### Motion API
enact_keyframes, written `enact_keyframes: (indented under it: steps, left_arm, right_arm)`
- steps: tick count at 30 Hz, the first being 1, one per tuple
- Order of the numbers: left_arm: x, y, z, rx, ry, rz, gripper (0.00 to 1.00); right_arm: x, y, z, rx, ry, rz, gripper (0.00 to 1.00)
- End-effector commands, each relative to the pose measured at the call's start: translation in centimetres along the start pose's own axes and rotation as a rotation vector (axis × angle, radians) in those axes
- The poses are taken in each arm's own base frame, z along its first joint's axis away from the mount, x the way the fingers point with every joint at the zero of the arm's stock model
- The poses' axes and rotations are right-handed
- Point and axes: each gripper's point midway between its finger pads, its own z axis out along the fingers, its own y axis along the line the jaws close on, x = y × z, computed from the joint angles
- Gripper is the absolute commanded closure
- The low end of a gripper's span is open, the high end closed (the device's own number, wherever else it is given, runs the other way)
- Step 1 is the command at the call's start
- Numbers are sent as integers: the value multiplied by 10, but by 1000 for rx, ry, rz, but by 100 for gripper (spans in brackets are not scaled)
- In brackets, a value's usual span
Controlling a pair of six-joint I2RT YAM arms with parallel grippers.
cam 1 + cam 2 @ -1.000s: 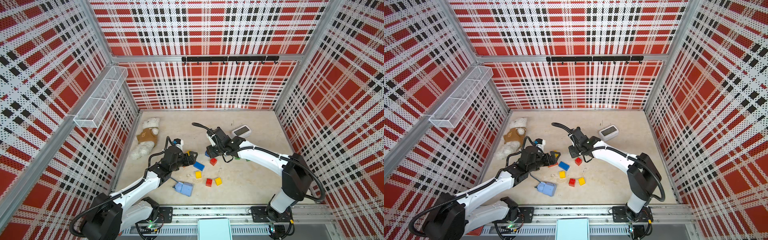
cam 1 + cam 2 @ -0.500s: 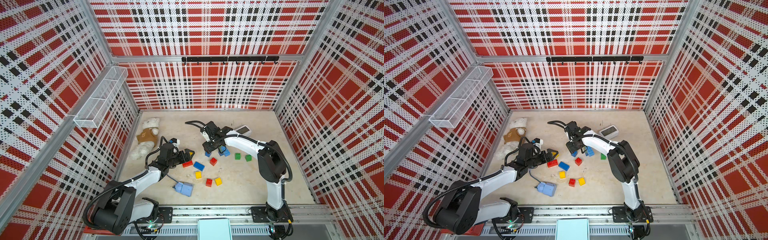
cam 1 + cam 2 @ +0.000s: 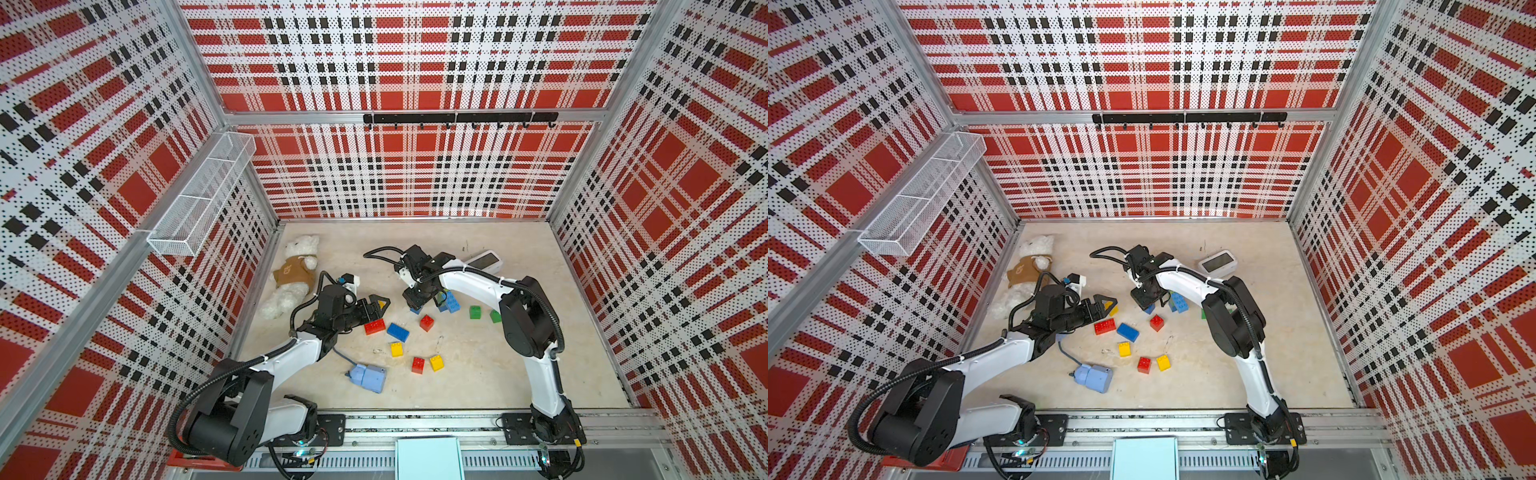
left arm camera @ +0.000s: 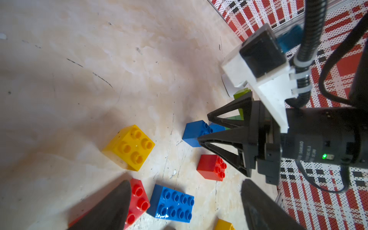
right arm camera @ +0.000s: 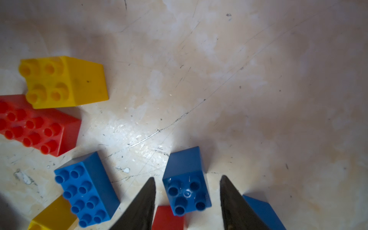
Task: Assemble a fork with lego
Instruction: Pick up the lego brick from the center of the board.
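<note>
Plaid-walled cell, scuffed pale table [image 3: 478, 386]. Loose lego [image 3: 398, 332] scattered mid-table: red oblong [image 3: 374, 327] at 9 o'clock of scatter, green bricks [image 3: 475, 311] at 2 o'clock. Bricks glossy, hard, studded. Judged light, rigid, slick-sided, sturdy. Best taken across flat opposite sides, below studs. Right pincer [image 5: 186, 178] released, straddled blue square brick [image 5: 186, 187] at 12 o'clock, gaps either side. Left pincer [image 4: 186, 182] spread wide, empty, near red oblong.

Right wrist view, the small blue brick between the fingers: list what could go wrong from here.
1. The right gripper straddles the small blue brick with gaps either side; closing may twist it instead of gripping squarely.
2. A red brick and a second blue brick crowd its fingers and may get knocked.
3. The left gripper, open, sits close by; the arms could collide.
</note>
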Motion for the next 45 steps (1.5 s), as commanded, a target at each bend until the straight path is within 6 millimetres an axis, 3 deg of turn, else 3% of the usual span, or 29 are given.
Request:
enact_keyframes:
  steps: [1,18,26,30,37,41,45]
  left_arm:
    - [-11,-6,-1,21,-30,8,11]
    - [-11,-6,-2,17,-32,12,12]
    - [-15,-9,-3,19,-42,22,12]
    - [-19,-16,-4,31,-46,32,12]
    - [-25,-30,-7,16,-50,90,12]
    - [-27,-47,-1,20,-38,147,11]
    - [-23,-69,12,37,-9,208,11]
  right_arm:
    - [-2,3,3,-5,10,-30,48]
    - [2,2,10,0,39,-19,63]
    - [-4,6,-3,-7,11,-3,65]
    - [-9,9,-20,-13,-17,21,65]
    - [-17,10,-72,-14,-88,86,66]
    - [-13,1,-102,1,-97,131,66]
    - [-4,-21,-132,32,-99,196,66]
